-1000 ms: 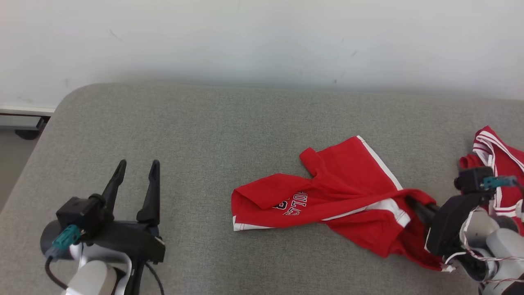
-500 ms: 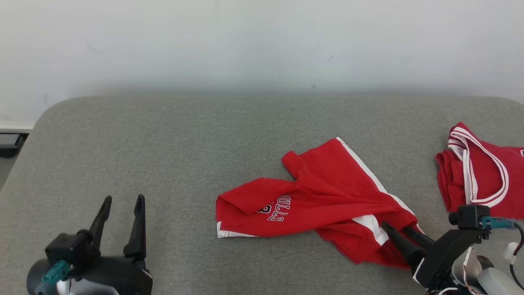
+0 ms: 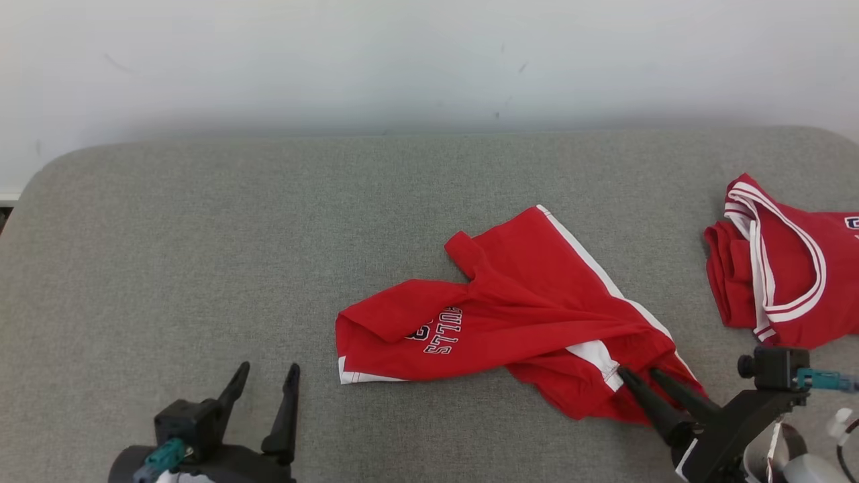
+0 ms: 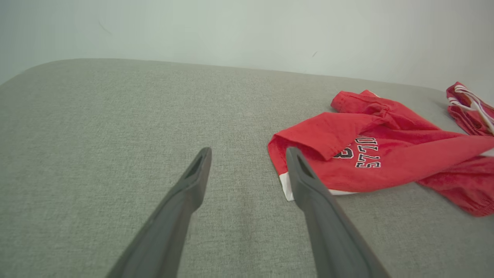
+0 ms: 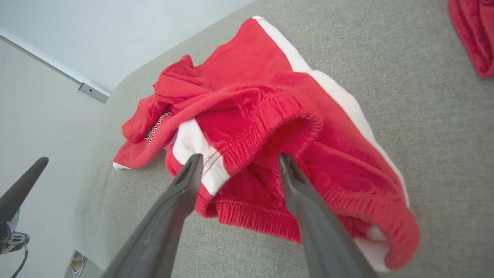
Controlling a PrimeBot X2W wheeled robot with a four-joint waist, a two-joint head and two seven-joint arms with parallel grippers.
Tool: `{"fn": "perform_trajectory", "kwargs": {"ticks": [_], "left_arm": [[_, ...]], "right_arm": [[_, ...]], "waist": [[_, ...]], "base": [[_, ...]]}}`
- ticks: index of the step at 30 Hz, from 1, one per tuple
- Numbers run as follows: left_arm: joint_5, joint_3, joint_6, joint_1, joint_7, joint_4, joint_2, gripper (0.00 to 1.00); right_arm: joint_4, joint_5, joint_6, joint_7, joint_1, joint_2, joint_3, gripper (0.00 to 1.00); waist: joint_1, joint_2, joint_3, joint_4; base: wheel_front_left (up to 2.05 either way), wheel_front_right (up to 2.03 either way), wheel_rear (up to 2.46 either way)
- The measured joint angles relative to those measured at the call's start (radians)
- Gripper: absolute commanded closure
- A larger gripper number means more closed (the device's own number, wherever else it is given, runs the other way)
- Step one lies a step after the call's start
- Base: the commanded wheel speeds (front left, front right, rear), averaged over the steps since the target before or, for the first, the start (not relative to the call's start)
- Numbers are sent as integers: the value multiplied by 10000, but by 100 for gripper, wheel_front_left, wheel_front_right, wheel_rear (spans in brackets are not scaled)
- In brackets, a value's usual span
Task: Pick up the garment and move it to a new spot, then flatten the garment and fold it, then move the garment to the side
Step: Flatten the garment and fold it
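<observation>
The garment (image 3: 510, 315) is a pair of red shorts with white side stripes and dark lettering, lying crumpled on the grey padded surface (image 3: 201, 235). My right gripper (image 3: 636, 372) is open at the lower right, its fingertips at the bunched elastic waistband and gripping nothing. The right wrist view shows the waistband (image 5: 270, 127) just beyond the spread right gripper (image 5: 240, 157). My left gripper (image 3: 268, 369) is open at the lower left, a short way left of the shorts. In the left wrist view the left gripper (image 4: 247, 152) stands beside the lettered leg of the garment (image 4: 386, 158).
A second red garment with white trim (image 3: 778, 268) lies at the far right of the surface, apart from the shorts; it also appears as red cloth (image 4: 469, 108) (image 5: 472, 34) in both wrist views. A pale wall (image 3: 402, 60) runs behind the surface's rounded back edge.
My right gripper has opened and let go of the shorts' waistband, which now rests on the surface. The head camera has shifted. My left gripper has come nearer the shorts.
</observation>
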Motion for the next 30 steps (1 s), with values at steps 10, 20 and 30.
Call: {"fn": "perform_trajectory", "kwargs": {"ticks": [10, 20, 30], "left_arm": [[178, -644, -324, -453, 667, 479, -301, 0], [119, -1064, -713, -1132, 1298, 1712, -617, 0], [483, -1626, -963, -1960, 1680, 2767, -1225, 0]], "right_arm": [[-725, 21, 0, -119, 498, 148, 215, 0], [-800, -826, -290, -127, 341, 150, 648, 0], [-1166, -1503, -784, -219, 217, 104, 809, 0]], "waist": [[0, 1, 217, 190], [0, 0, 211, 188], [0, 1, 360, 72]], "base": [[0, 0, 0], [0, 0, 0], [0, 0, 0]]}}
